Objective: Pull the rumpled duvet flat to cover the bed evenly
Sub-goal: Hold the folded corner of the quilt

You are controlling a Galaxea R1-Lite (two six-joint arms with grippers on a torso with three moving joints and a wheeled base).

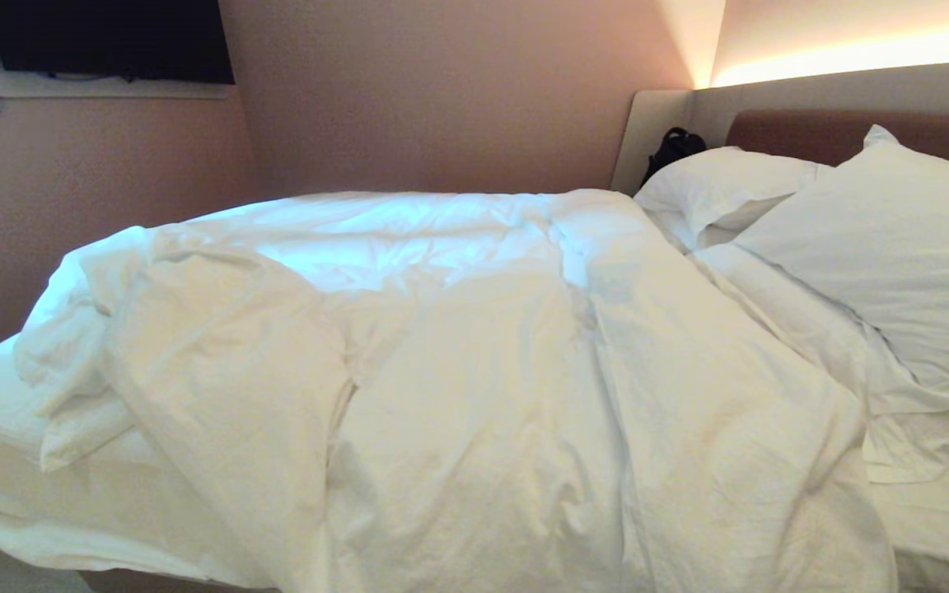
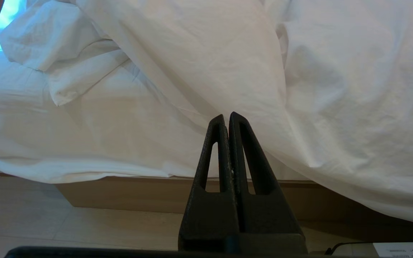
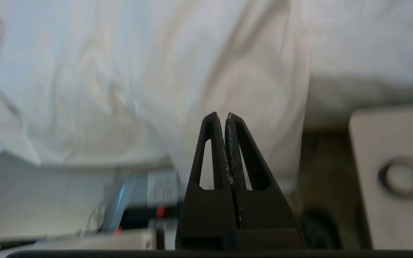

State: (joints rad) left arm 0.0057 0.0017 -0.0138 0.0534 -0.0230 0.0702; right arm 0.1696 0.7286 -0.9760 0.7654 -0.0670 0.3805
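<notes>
Nearest, at the bottom centre of each wrist view, the left pincer (image 2: pixel 227 116) and right pincer (image 3: pixel 221 115) have their fingers pressed together, holding nothing and touching no cloth. Neither arm shows in the head view. Bare floor (image 2: pixel 84 225) runs along the tan base of the bed (image 2: pixel 127 193) at the lower left of the left wrist view. The duvet (image 1: pixel 474 387) fills the frame's middle, its near edge spilling over the bedside at lower centre and right, a bunched fold at left. Two pillows (image 1: pixel 895 247) lie at upper right against the headboard (image 1: pixel 820 132).
</notes>
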